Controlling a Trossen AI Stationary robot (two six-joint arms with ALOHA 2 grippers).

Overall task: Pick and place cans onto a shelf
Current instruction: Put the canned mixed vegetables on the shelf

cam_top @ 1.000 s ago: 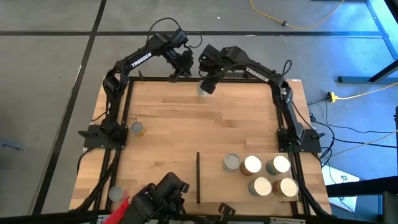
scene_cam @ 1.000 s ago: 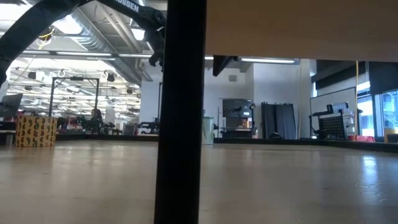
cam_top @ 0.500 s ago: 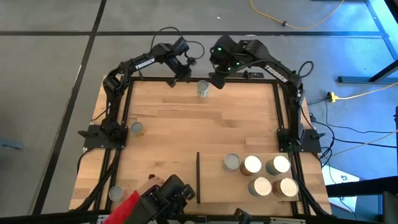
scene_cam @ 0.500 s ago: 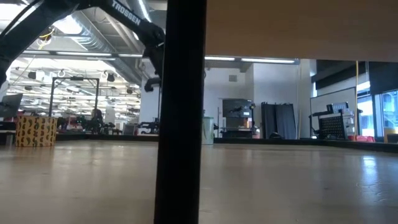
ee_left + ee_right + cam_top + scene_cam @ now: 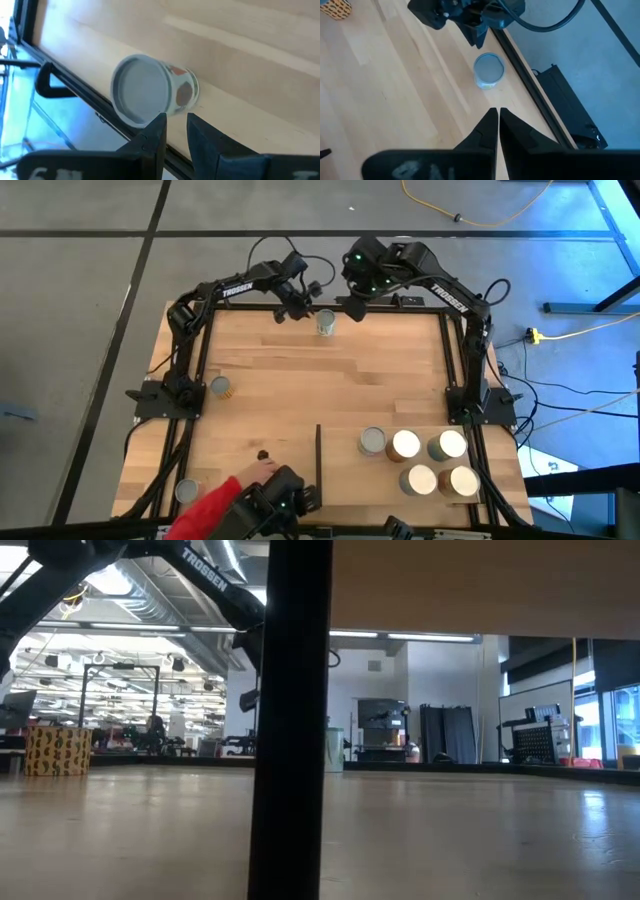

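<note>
One can point(image 5: 326, 323) with a silver top stands upright on its base at the table's far edge; it also shows in the left wrist view point(image 5: 145, 90) and the right wrist view point(image 5: 489, 70). My left gripper point(image 5: 300, 308) hovers just left of it with a narrow gap between its fingers point(image 5: 176, 131), holding nothing. My right gripper point(image 5: 352, 302) is shut and empty point(image 5: 498, 124), just right of the can at the far edge. Several cans point(image 5: 405, 445) stand on the pale-wood shelf point(image 5: 345, 480) at the near right. Two more cans point(image 5: 220, 387) point(image 5: 186, 491) stand on the table's left side.
A person's red sleeve point(image 5: 212, 505) and hand reach in over the near edge, left of the shelf's black strip point(image 5: 318, 465). A small dark thing point(image 5: 263, 454) lies by the hand. In the low view the black strip point(image 5: 290, 720) stands in front of much of the table.
My right gripper has drawn back from the far can, up and toward the far edge; the can stays upright where it was. My left gripper has come down toward the can from its left. The person's red sleeve has reached farther in over the near edge.
</note>
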